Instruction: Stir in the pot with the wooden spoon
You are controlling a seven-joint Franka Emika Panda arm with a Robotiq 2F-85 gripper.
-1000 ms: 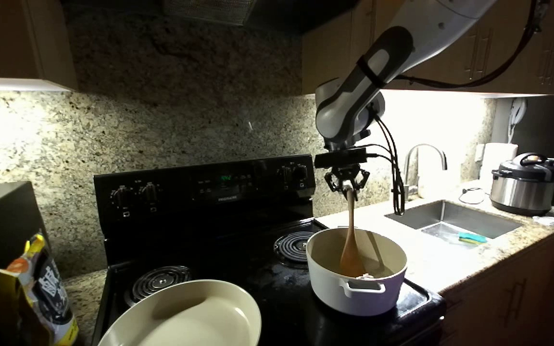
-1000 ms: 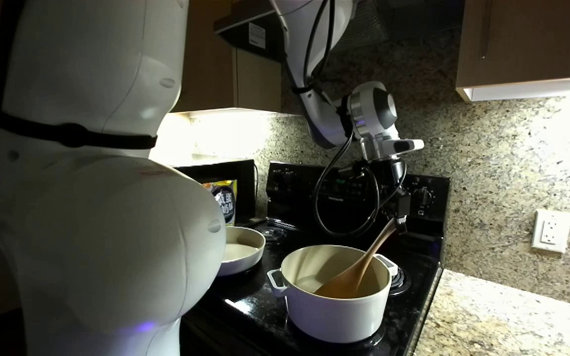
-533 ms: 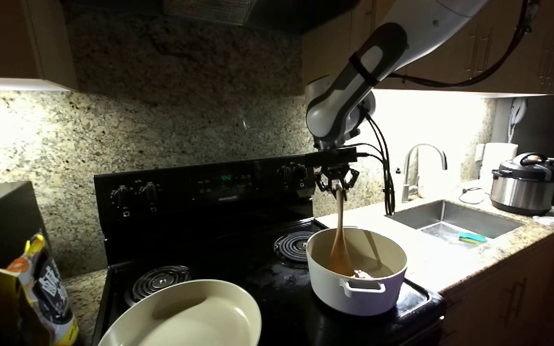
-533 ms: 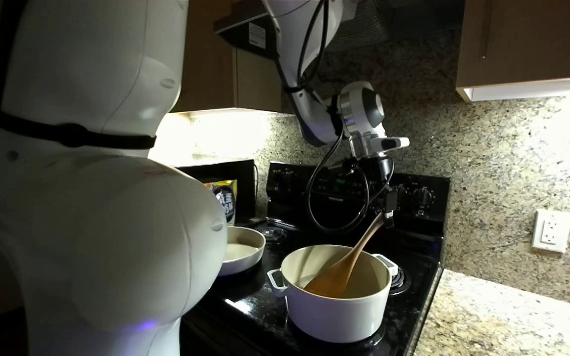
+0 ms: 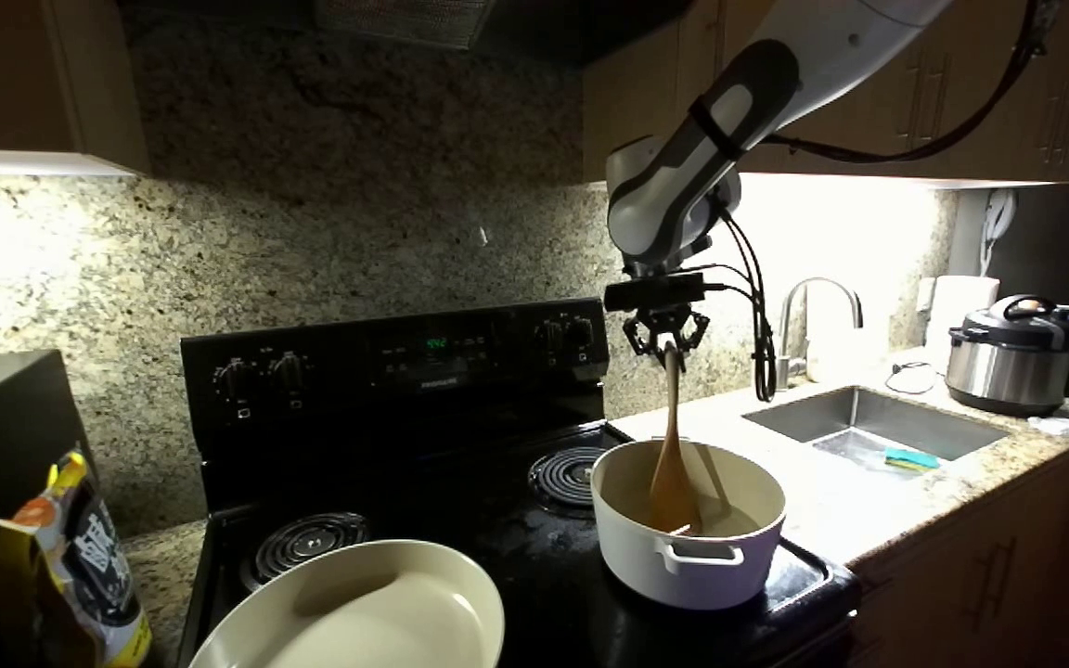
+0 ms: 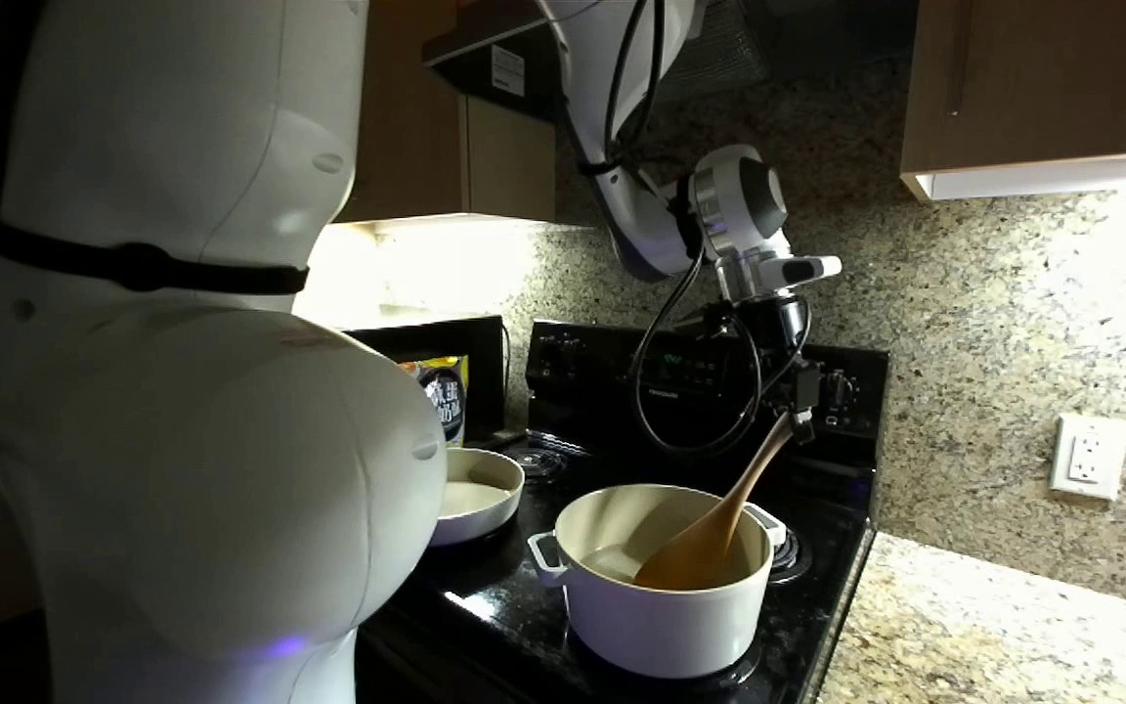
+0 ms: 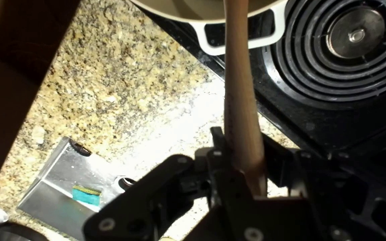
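Observation:
The white pot [image 5: 674,575] stands on the stove's front burner in both exterior views; only its near rim and one handle [image 7: 209,49] enter the wrist view. A long wooden spoon [image 6: 710,538] leans in it, bowl end down inside, its very tip hidden by the pot wall. Above the pot's far side, my gripper [image 5: 670,354] is shut on the upper end of the handle. In the wrist view the spoon handle [image 7: 238,73] runs up from between the dark fingers. A small pale bit [image 5: 680,530] shows beside the spoon, just over the rim.
A wide shallow white bowl [image 5: 405,622] sits on the stove's other side. Behind rises the black control panel [image 5: 358,371]. Alongside are the steel sink [image 5: 804,422] with a sponge [image 5: 910,459], a steel cooker [image 5: 1017,366] and a yellow-black bag [image 5: 94,566].
In both exterior views gripper and spoon swing left, then back right, ending slightly higher than a second ago. The spoon's bowl end shifts inside the pot. The pot stays put.

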